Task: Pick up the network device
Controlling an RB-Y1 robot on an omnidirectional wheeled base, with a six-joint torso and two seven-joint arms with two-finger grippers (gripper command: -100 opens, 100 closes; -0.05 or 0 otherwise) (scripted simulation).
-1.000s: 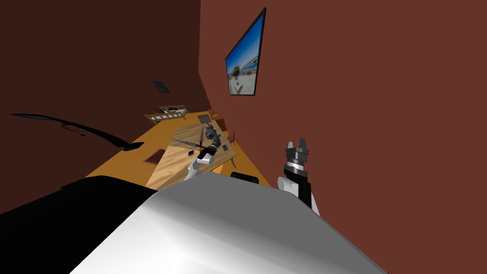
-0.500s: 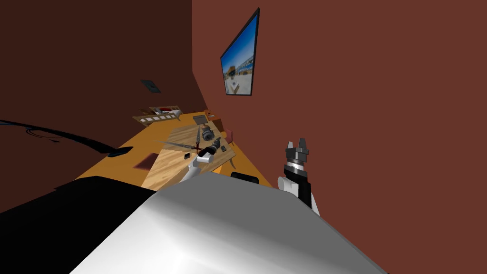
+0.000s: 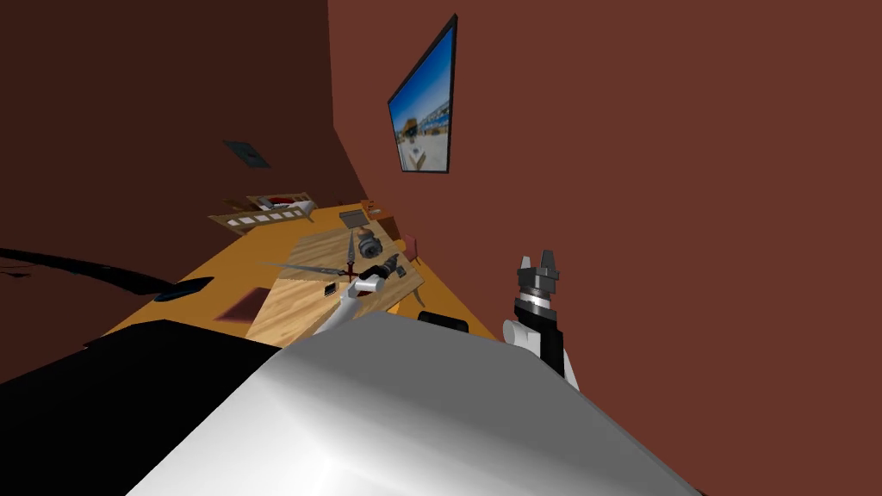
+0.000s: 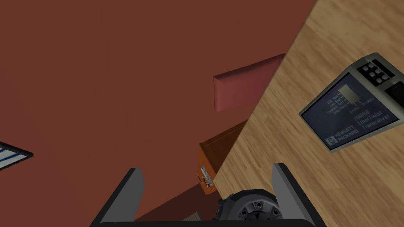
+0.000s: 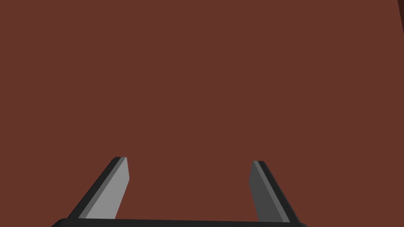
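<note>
Grey fingers of the right claw (image 3: 537, 256) are spread with nothing between them. It's raised just beside the chest, facing the brown-red wall (image 3: 689, 215).

Out over the wooden table (image 4: 276, 142), the left claw (image 4: 206, 168) is spread wide too, gripping nothing. A dark round part (image 4: 252, 207) with a ring of bolts sits low between its fingers, close to the claw's body. Can't tell what it is.

The network box (image 4: 351, 106) is a flat grey case with its dark blue label face up, reading Hewlett Packard EtherTwist Transceiver, and light grey buttons at one end. It lies flat on the table, off to one side past the claw's finger, untouched.

Beyond the table edge ahead of the left claw:
- an orange cabinet (image 4: 217, 153) with a drawer handle
- a dull red block (image 4: 244, 86) against the wall

Head view, farther out:
- long thin grey pieces (image 3: 350, 250) lying across the tabletop
- orange floor (image 3: 215, 275) with a dark rug (image 3: 245, 303) beside the table
- a low slatted rack (image 3: 263, 211) at the far wall
- a framed picture (image 3: 422, 112) with blue sky, high on the wall
</note>
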